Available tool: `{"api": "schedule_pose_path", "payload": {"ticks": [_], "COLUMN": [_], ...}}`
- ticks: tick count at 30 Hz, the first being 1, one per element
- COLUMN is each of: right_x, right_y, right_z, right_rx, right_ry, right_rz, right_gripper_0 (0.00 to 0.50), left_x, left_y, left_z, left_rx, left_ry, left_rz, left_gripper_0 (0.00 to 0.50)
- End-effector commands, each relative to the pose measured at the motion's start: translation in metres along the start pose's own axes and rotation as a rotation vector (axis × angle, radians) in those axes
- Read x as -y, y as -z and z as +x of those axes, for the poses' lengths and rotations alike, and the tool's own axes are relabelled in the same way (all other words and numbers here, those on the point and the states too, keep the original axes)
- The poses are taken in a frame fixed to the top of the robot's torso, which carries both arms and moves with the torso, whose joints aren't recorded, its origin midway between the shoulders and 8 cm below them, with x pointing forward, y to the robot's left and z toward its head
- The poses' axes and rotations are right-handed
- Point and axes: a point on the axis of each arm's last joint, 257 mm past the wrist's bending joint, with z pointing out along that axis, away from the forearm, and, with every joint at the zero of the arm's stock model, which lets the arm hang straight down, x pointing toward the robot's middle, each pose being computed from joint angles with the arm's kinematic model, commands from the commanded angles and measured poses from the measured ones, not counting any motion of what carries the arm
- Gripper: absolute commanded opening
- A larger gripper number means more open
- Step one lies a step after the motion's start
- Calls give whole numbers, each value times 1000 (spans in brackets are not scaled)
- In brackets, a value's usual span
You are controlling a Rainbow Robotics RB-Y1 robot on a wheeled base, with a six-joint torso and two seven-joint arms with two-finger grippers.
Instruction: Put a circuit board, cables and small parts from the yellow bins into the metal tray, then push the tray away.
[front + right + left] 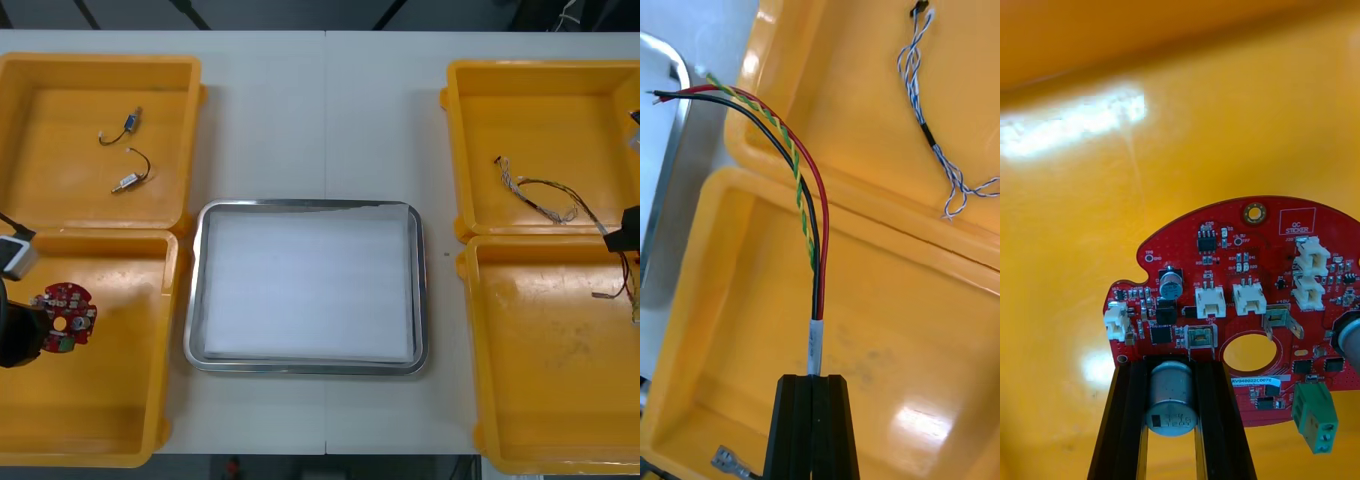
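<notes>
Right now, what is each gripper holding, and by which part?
Left gripper clamps the circuit board by the silver cylinder at its edge. Right gripper pinches the red, black and yellow cable by its white-sleeved middle.

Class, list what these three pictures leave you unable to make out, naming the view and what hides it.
1. Left wrist view: the left gripper covers the circuit board's lower edge, and the picture's edge cuts off its side.
2. Right wrist view: the right gripper, shut, hides the held cable's middle.
3. Front view: the small metal parts in a left yellow bin are too small to identify.
</notes>
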Motion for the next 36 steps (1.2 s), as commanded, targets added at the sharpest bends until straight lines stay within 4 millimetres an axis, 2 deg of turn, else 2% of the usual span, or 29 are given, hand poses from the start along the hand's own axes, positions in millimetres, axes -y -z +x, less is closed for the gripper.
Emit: {"api": "schedule_pose_path", "payload": {"ticks": [1, 7, 13, 17, 23, 28, 36], "right_x": [-17, -22, -22, -21, -24, -26, -26], "right_y": [2, -4, -3, 2, 7, 8, 8], "right_z": [-20, -25, -24, -24, -20, -19, -18], "right_rx": [18, 3, -3, -5, -21, -23, -25], "right_ry": [5, -12, -5, 17, 43, 43, 43], "right_rz": [13, 35, 48, 67, 80, 74, 74], "right_gripper_0": [0, 0, 0, 0, 0, 0, 0], "left_x": [5, 27, 51, 70, 104, 140, 183], "left_y": [25, 48, 68, 74, 71, 59, 36], "left_z": [-21, -48, -64, -73, -91, -101, -102], "left_rx": [20, 30, 17, 22, 13, 5, 13], "left_ry": [42, 148, 226, 262, 331, 388, 429], "left_rz": [29, 82, 113, 143, 170, 159, 131], "left_gripper_0": [0, 0, 0, 0, 0, 0, 0]}}
